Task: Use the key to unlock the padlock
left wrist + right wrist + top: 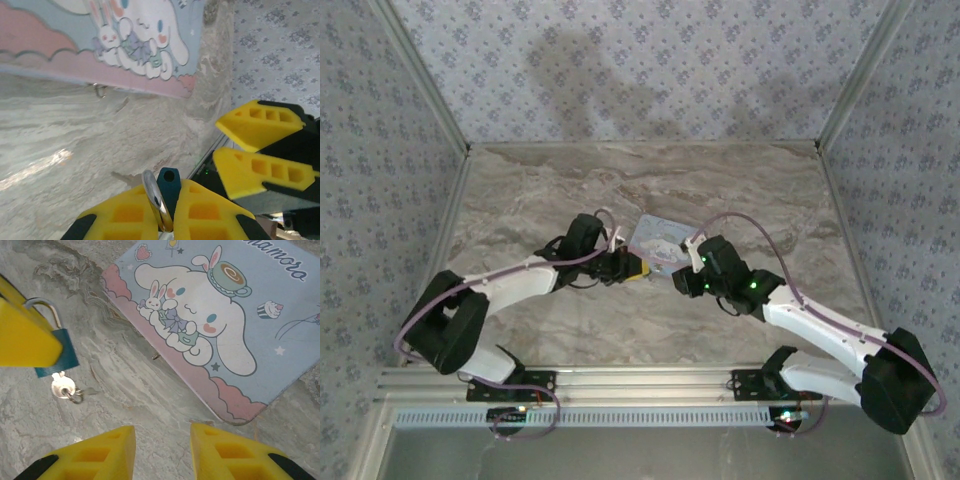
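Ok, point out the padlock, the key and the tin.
padlock (66, 359), right wrist view, on its teal body.
key (62, 386), right wrist view, on its silver head.
tin (225, 325), right wrist view, on the printed lid.

teal padlock (62, 359) — silver key (63, 386) beneath

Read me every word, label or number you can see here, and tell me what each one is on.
"namoro": the end of a word cut off by the picture's edge, on the lid of the light blue tin.
The padlock and key carry no readable markings.
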Tool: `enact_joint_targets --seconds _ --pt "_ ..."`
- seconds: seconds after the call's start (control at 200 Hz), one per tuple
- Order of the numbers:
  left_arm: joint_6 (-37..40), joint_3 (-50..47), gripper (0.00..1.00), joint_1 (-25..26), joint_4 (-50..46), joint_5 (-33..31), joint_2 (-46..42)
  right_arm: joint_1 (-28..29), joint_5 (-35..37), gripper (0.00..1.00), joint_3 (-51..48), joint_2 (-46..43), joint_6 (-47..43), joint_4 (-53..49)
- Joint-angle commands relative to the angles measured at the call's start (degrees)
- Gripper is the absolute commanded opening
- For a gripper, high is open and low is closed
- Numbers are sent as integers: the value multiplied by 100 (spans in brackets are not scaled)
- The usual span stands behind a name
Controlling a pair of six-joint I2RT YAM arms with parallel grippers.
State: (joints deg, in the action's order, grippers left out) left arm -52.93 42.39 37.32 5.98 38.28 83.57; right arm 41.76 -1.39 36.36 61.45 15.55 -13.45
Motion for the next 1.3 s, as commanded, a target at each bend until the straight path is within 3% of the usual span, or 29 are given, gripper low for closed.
enact_joint_targets --seconds 0.0,0.315,0.535,0.894,1.079,1.294 --pt "335 -248 1 -81 -208 -172 -301 28 141 36 -107 -132 168 95" --pt "482 -736 4 -279 -566 -517 -934 123 200 36 -238 -169 280 203" --pt "504 -982 9 -731 -913 -823 -1140 192 251 36 -305 -169 346 271" --pt "577 -847 11 -1403 -1277 -766 -443 256 351 36 -353 -204 418 343" --pt "522 -795 16 -1599 -1221 -597 -85 263 411 36 -366 -220 439 353" --pt "529 -755 36 -1701 -1434 -679 -88 254 455 36 -333 -239 423 326"
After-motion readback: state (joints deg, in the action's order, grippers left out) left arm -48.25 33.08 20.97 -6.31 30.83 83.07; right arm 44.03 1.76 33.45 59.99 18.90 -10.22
